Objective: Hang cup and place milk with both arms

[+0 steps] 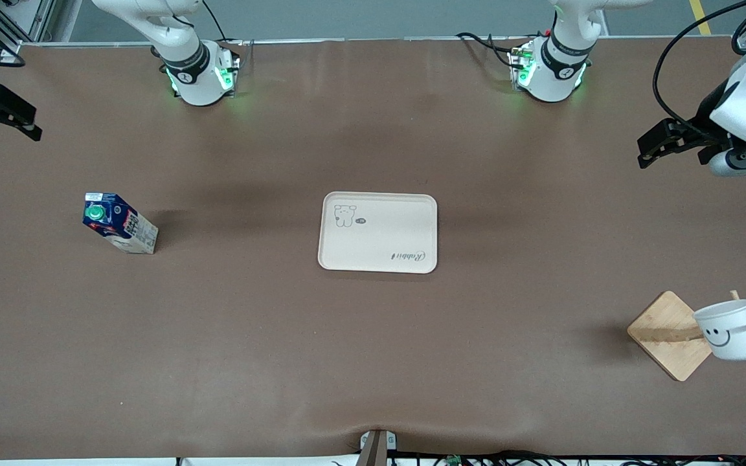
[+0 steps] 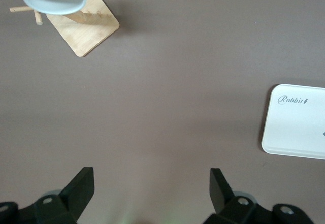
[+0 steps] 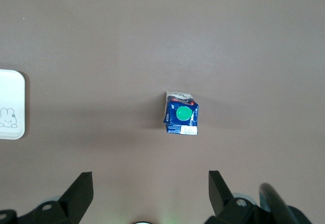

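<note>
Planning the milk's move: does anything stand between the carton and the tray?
Nothing visible does. Only bare table lies between the milk, standing toward the right arm's end, and the tray at the middle.

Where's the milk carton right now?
In the front view the milk carton stands upright on the table toward the right arm's end, well apart from the cream tray at the middle.
</note>
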`<state>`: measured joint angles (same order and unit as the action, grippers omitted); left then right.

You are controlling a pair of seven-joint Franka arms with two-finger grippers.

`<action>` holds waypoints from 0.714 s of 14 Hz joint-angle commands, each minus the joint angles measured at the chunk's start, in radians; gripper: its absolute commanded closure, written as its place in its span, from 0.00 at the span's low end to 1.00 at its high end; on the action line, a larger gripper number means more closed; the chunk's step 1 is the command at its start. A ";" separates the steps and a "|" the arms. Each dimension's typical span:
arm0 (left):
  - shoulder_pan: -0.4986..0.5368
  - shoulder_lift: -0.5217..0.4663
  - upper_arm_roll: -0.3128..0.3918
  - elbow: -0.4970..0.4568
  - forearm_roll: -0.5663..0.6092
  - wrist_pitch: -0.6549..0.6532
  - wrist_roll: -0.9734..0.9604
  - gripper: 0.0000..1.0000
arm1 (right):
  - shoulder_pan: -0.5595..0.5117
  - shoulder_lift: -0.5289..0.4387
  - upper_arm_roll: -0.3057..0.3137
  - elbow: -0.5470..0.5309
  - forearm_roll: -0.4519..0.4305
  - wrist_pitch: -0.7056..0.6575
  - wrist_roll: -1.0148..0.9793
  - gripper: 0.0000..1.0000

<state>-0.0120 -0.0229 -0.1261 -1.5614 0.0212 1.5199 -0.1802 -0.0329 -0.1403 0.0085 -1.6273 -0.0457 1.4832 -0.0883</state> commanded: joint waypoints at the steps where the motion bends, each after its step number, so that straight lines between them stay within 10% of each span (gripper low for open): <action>1: 0.003 -0.006 -0.007 0.004 -0.015 -0.021 0.021 0.00 | 0.008 0.016 -0.004 0.027 -0.028 -0.011 -0.005 0.00; 10: 0.013 -0.006 -0.007 0.007 -0.012 -0.023 0.071 0.00 | -0.008 0.028 -0.010 0.032 -0.033 -0.007 -0.005 0.00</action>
<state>-0.0047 -0.0229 -0.1339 -1.5613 0.0212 1.5137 -0.1224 -0.0306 -0.1298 -0.0049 -1.6216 -0.0579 1.4832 -0.0886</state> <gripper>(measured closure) 0.000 0.000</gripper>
